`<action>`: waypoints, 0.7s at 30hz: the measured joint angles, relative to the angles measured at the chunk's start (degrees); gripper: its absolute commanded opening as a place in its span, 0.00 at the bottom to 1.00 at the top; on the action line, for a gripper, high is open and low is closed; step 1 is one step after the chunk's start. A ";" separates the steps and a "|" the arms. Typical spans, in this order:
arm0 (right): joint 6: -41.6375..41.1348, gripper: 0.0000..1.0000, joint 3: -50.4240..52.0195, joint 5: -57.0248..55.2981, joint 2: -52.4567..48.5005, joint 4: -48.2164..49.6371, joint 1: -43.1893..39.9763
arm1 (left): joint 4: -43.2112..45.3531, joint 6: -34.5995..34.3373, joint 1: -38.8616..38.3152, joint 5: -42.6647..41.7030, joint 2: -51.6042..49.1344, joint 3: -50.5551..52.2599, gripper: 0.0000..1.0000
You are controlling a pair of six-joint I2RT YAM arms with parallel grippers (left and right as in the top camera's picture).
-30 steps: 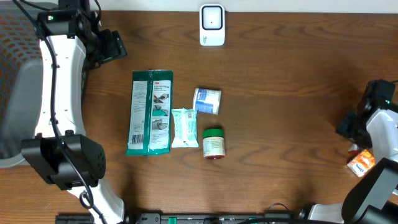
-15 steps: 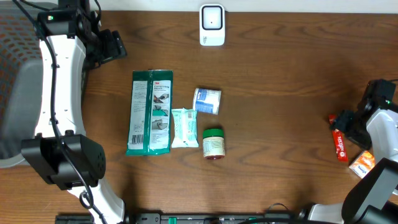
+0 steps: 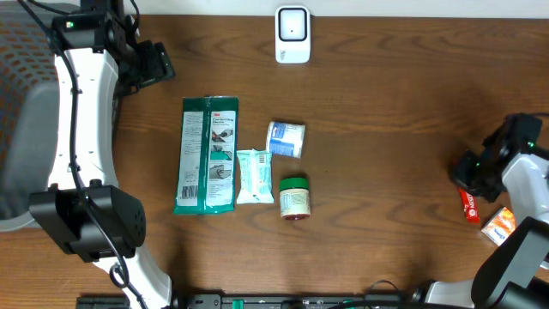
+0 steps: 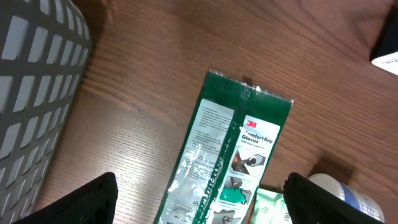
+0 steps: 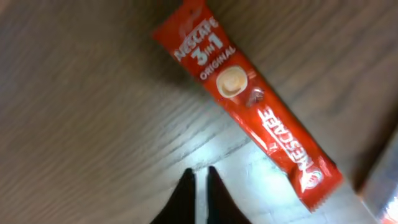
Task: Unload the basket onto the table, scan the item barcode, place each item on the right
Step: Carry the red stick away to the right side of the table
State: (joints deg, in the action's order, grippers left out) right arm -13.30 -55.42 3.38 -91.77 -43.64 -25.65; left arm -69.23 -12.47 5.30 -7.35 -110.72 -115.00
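Note:
A white barcode scanner point(image 3: 292, 35) stands at the table's far edge. In the middle lie a green glove pack point(image 3: 207, 155), a pale wipe pack point(image 3: 254, 176), a blue-white can point(image 3: 286, 139) and a green-lidded jar point(image 3: 294, 197). A red Nescafe stick point(image 5: 249, 99) lies flat on the table at the right point(image 3: 469, 206). My right gripper point(image 5: 199, 186) hovers just beside it, shut with nothing between its fingers. My left gripper point(image 4: 199, 205) is open, high up near the glove pack point(image 4: 233, 155), at the far left in the overhead view point(image 3: 150, 64).
An orange box point(image 3: 497, 226) lies near the right edge, next to the red stick. A grey mesh basket point(image 4: 31, 93) stands off the table's left side. The can point(image 4: 348, 194) and wipe pack point(image 4: 268, 208) sit right of the glove pack.
The right gripper opened and let the red stick drop onto the table, then shut empty and shifted slightly to the left. The left arm has not moved.

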 measured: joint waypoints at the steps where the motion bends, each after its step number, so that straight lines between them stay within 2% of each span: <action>1: 0.02 0.01 1.60 -0.07 0.00 1.97 0.00 | 0.00 0.00 0.00 0.00 0.00 0.00 0.84; 7: 0.15 0.01 11.28 -2.91 0.00 15.50 0.00 | 0.00 0.00 0.00 0.00 0.00 0.00 0.85; 12: -0.76 0.02 12.85 -8.59 0.31 21.24 0.00 | -0.02 0.00 0.00 0.00 0.00 0.00 0.85; 17: -1.36 0.01 10.91 -10.49 0.31 21.11 0.00 | -0.02 0.00 0.00 0.00 0.00 0.00 0.85; 21: -0.66 0.01 4.70 -4.79 0.33 12.13 0.00 | 0.00 0.00 0.00 0.00 0.00 0.00 0.85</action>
State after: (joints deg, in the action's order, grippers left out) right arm -13.96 -50.72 -1.41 -91.44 -31.51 -25.65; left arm -69.23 -12.47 5.30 -7.35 -110.72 -115.00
